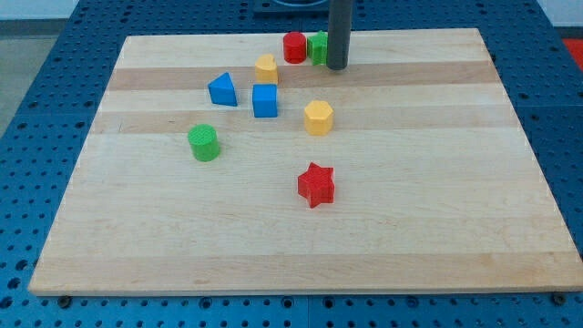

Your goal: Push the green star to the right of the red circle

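Observation:
The red circle (293, 47) stands near the view's top edge of the wooden board (437, 182). The green star (317, 46) sits right next to it on its right side, touching or nearly touching it; the rod hides the star's right part. My tip (337, 66) is at the star's right side, close against it.
A yellow block (266, 68), a blue triangle (222, 89) and a blue cube (265, 100) lie left of centre. A yellow hexagon (318, 117) is at centre, a green cylinder (204, 143) to the left, and a red star (316, 185) lower down.

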Robot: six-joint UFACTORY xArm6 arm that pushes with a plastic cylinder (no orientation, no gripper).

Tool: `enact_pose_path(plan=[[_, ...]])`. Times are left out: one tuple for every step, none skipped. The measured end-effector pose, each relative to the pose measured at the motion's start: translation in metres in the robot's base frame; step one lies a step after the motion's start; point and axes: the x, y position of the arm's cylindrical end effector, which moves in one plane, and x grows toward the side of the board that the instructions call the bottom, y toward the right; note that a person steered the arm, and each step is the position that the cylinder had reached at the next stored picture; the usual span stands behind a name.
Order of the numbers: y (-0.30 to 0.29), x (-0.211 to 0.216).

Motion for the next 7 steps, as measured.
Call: enact_pose_path(plan=[[-0.004,-0.001],[-0.006,-0.001],[-0.006,-0.001],[-0.006,-0.001],[-0.006,0.016],[-0.008,0.021],[-0.036,0.021]])
